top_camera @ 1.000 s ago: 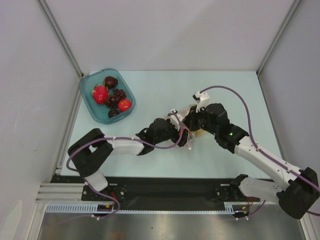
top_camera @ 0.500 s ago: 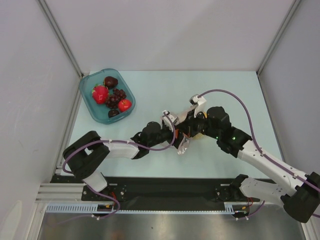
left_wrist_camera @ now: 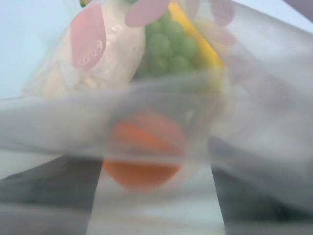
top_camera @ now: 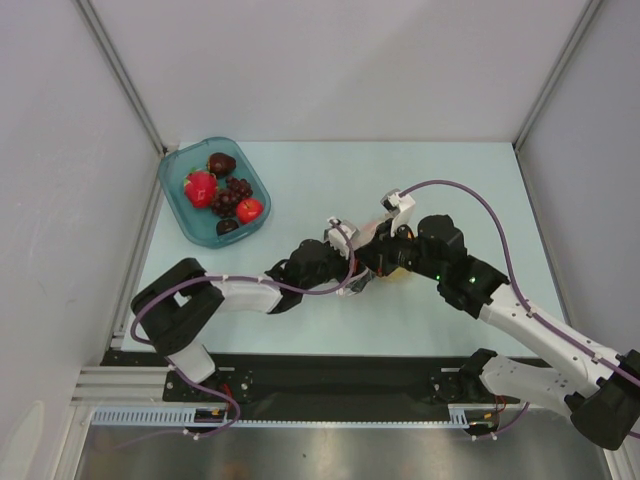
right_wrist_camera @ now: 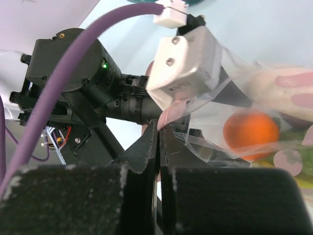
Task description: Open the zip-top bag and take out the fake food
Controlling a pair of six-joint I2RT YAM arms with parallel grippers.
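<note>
Now, bag: clear crinkly zip-top bag point(right_wrist_camera: 234, 98), right of frame, held for pulling open.
Right gripper point(right_wrist_camera: 157, 133): jaws pinching its edge.
Left gripper point(top_camera: 351, 267): jaws open.

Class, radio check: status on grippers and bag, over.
Right gripper shut on zip-top bag. Left gripper behind film, jaws open. Fake food inside.

- Your top view is bright, even, sharp, with soft shadows.
- Left wrist view: the zip-top bag point(left_wrist_camera: 254, 88) blurs everything you see.
- Right wrist view: near fingers point(right_wrist_camera: 73, 200) dark, grainy, out of focus.
</note>
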